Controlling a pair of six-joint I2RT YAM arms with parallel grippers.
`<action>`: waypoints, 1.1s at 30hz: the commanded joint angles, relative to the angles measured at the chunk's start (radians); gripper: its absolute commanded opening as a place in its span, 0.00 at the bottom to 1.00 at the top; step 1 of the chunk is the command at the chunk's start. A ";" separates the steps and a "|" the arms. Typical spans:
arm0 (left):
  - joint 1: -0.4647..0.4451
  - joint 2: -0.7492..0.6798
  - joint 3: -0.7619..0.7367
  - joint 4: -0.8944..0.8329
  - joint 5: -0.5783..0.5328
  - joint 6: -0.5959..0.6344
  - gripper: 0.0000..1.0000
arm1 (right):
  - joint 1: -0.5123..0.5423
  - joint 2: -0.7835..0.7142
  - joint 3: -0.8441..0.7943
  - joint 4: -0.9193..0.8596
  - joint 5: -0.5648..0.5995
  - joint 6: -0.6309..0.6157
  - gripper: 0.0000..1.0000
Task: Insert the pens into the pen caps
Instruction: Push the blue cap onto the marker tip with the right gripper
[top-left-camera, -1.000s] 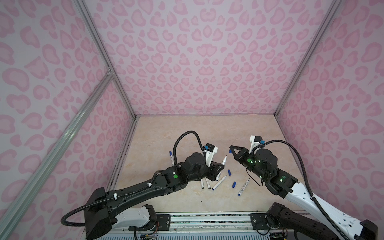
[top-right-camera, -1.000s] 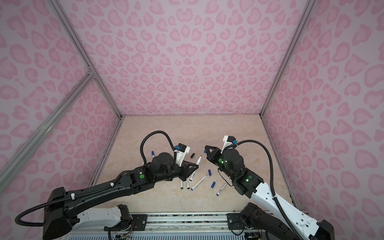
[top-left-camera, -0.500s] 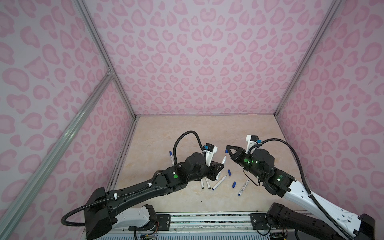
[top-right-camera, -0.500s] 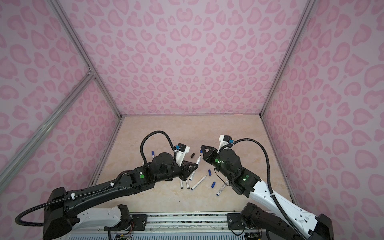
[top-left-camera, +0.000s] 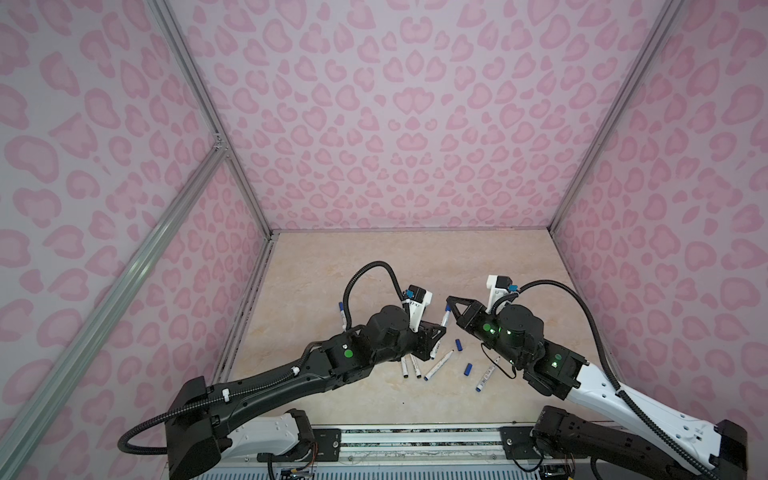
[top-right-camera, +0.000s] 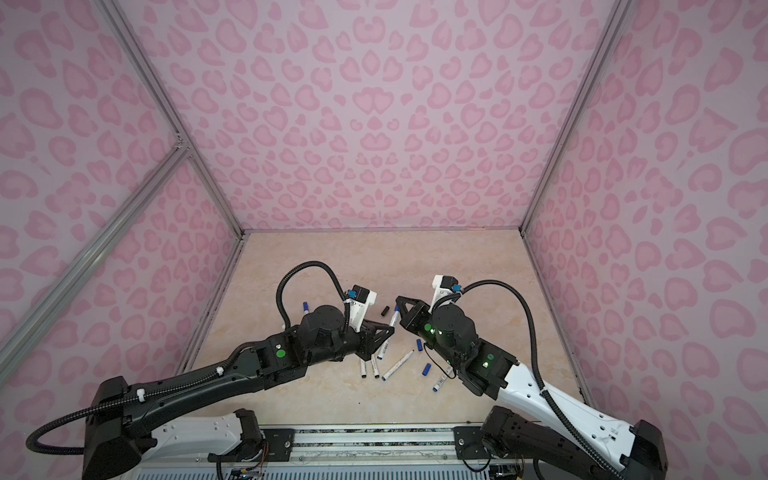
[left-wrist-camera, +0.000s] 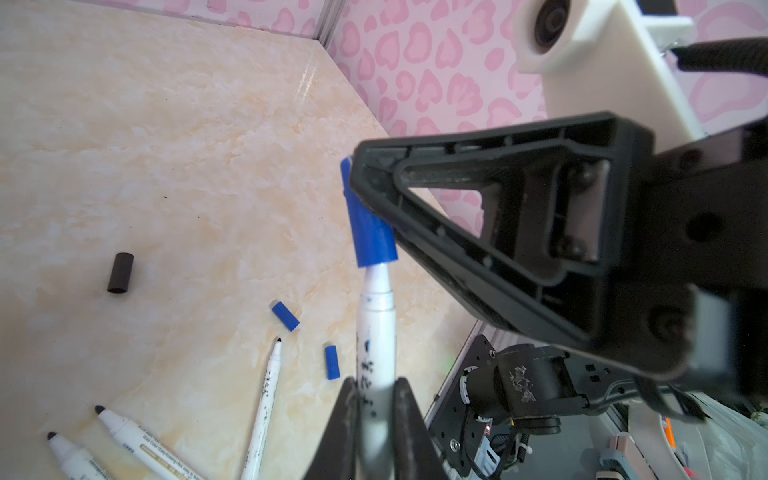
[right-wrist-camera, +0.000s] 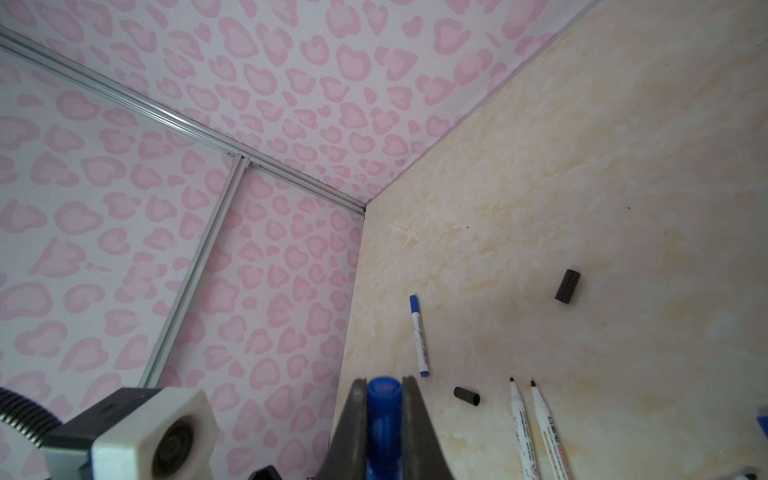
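Left gripper (left-wrist-camera: 374, 388) pinches the pen (left-wrist-camera: 377, 324) by its barrel above the counter (top-left-camera: 374, 257), tip toward 12 o'clock in both top views, apparently steadying it while right gripper (right-wrist-camera: 384, 388), clamped on the blue cap (left-wrist-camera: 372, 237), seats it.

A: Where are the arms?
B: Left arm (top-left-camera: 291, 376) and right arm (top-left-camera: 602, 388) lean inward at lower centre in both top views.
A: The fingers?
B: Left fingers (left-wrist-camera: 343, 436) and right fingers (right-wrist-camera: 349, 436) are clamped narrow, tips nearly meeting.

Uncapped black-tipped pen (left-wrist-camera: 141, 446), lying flat: barrel print reads "Vivid Color | Easy Erasing"; the rest is cut off by the frame edge.
Held pen (left-wrist-camera: 376, 332): dark barrel print, smeared, unreadable.
Other lying pens (right-wrist-camera: 519, 419): print too blurred to read.
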 joint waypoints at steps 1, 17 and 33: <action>0.001 0.008 0.016 0.022 -0.003 0.003 0.03 | 0.002 -0.006 0.017 -0.008 0.036 -0.015 0.04; 0.022 0.006 0.025 0.010 -0.043 -0.019 0.03 | 0.021 -0.011 -0.042 0.035 0.026 0.013 0.04; 0.069 0.012 0.032 0.017 -0.003 -0.034 0.03 | 0.065 -0.014 -0.077 0.071 0.069 -0.008 0.06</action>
